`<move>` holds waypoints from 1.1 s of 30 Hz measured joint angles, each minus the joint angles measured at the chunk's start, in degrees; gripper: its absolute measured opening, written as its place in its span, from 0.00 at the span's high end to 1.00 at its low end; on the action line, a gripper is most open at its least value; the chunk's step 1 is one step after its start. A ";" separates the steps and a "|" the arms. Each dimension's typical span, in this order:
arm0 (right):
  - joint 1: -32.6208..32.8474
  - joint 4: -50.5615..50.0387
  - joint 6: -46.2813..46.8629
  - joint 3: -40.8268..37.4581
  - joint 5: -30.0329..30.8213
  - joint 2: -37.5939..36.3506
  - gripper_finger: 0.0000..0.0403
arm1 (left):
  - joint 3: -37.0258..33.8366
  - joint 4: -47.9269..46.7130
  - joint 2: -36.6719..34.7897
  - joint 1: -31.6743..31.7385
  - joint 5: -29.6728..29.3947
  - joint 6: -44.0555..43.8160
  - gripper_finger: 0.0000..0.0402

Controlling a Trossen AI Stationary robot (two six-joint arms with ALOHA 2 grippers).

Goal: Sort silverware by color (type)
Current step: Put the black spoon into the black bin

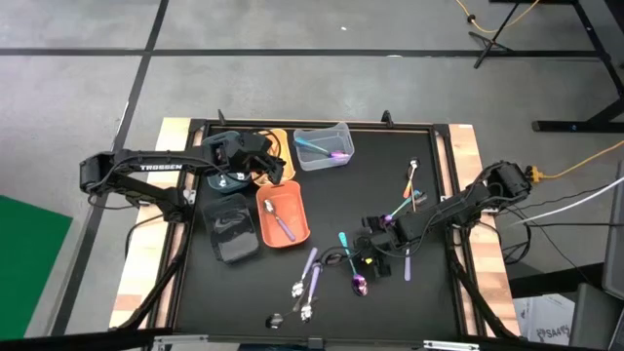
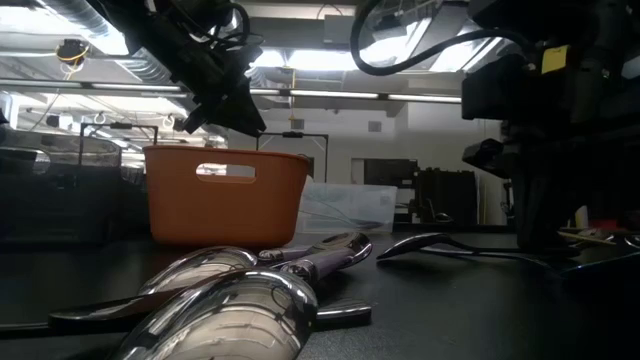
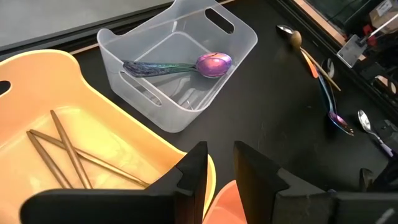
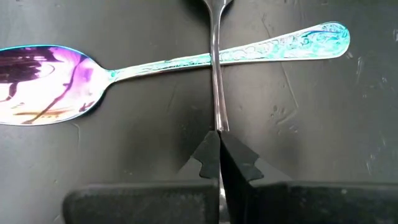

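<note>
Right end effector (image 4: 219,163) on silver utensil (image 4: 216,74), perhaps.

Grey concrete floor (image 1: 292,88), green mat (image 1: 29,253), bright ceiling lights (image 2: 300,60).

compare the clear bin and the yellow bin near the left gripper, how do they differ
The clear bin is see-through plastic with cut-out handles; the yellow bin is opaque. The clear bin holds a purple iridescent spoon; the yellow bin holds thin gold pieces. The left gripper, fingers apart and empty, hangs by the yellow bin's rim, while the clear bin lies farther off. Both are open-topped plastic bins holding sorted silverware.
</note>
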 joint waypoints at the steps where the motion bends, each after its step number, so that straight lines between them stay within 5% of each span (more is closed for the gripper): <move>1: 0.00 0.02 -0.15 0.02 0.01 0.00 1.00 | 0.00 0.02 0.00 0.00 0.00 0.00 0.82; 15: 0.02 0.15 -0.22 0.01 1.11 0.00 0.99 | 0.00 0.02 0.00 -8.78 -0.09 0.08 0.82; 25: 0.02 7.66 -0.22 0.02 1.39 0.00 0.81 | 0.00 0.02 0.00 -14.19 -4.76 -0.01 0.82; 33: 0.02 14.28 -0.28 0.09 5.16 0.00 0.80 | 0.00 0.02 0.00 -15.02 -5.33 -0.04 0.82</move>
